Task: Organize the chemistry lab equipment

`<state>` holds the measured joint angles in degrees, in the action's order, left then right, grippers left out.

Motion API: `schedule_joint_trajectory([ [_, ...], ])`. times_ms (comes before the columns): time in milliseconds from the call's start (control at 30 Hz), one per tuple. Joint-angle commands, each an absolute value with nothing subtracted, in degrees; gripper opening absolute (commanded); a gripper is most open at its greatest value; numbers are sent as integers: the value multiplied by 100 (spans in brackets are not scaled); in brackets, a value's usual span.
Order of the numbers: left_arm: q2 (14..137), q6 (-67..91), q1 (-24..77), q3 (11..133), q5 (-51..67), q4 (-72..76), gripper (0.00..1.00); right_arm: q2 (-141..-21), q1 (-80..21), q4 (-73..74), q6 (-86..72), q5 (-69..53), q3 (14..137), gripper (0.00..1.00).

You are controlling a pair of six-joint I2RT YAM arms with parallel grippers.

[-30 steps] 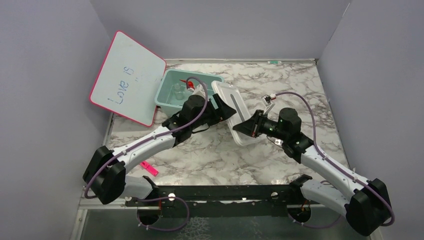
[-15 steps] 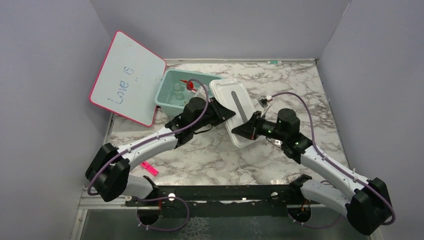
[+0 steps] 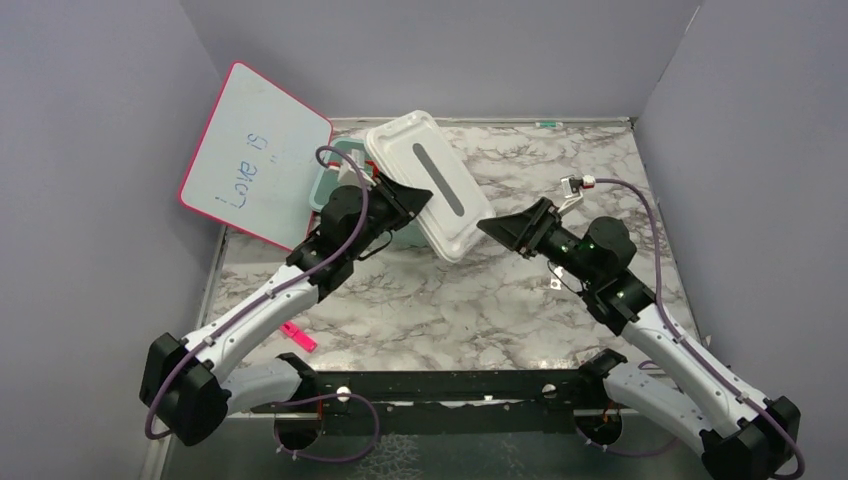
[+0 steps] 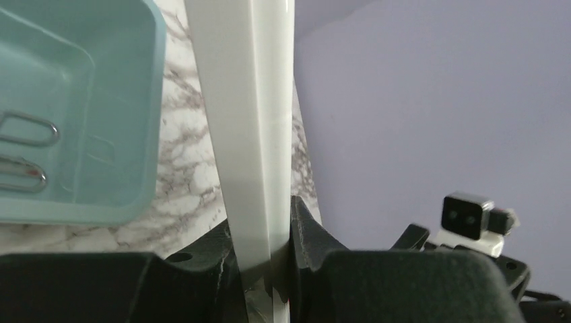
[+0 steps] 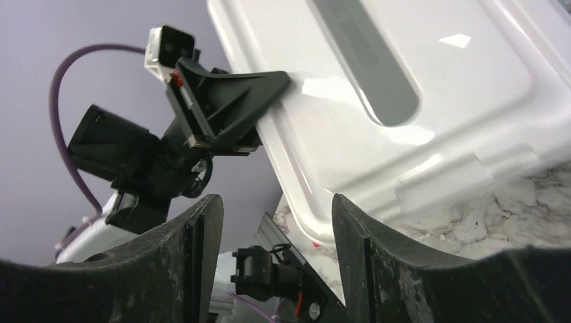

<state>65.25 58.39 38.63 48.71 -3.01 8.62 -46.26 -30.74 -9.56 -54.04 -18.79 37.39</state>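
My left gripper [image 3: 408, 203] is shut on the edge of a white bin lid [image 3: 430, 180], holding it tilted in the air over the teal bin [image 3: 320, 195], which it mostly hides from above. In the left wrist view the lid's rim [image 4: 256, 121] runs between my fingers [image 4: 306, 232]. The teal bin [image 4: 87, 87] lies left of it with the tongs' metal loop handles [image 4: 23, 129] inside. My right gripper [image 3: 500, 228] stands open just right of the lid, not touching it. In the right wrist view the lid [image 5: 417, 87] is beyond my right gripper [image 5: 276, 256].
A pink-edged whiteboard [image 3: 255, 155] leans against the left wall beside the bin. A pink highlighter [image 3: 298, 336] lies on the marble table [image 3: 480, 310] near the left arm's base. Grey walls close in the back and both sides.
My right gripper has opened, let go of the lid and risen. My left gripper has closed on the lid and carried it up and back over the bin.
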Motion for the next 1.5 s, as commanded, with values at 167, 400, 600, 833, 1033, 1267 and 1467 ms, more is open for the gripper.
schedule_joint_trajectory([
  [167, 5944, 6165, 3105, 5641, -817, 908, 0, -5550, -3067, -1309, -7235, -1561, 4391, 74],
  [400, 5801, 6866, 2922, 5698, -832, 1266, 0, -6553, -3076, -2653, -8358, -2073, 4930, 74],
  [600, 5808, 7441, 2887, 5586, -862, 1647, 0, -7123, -3118, -2773, -8612, -2124, 5450, 74],
  [833, 5792, 7649, 2883, 5512, -973, 1811, 0, -7723, -3243, -3094, -8872, -2169, 5666, 65],
  [1033, 5566, 7515, 2874, 5308, -1229, 1736, 0, -7823, -3261, -3821, -9066, -2094, 5396, 34],
  [1267, 5303, 6724, 2857, 5178, -1037, 655, 51, -7707, -3265, -3841, -9172, -2320, 5118, 9],
  [1467, 4716, 5482, 2839, 5018, -1174, -979, 83, -7818, -3260, -3779, -8912, -2300, 5081, 1],
])
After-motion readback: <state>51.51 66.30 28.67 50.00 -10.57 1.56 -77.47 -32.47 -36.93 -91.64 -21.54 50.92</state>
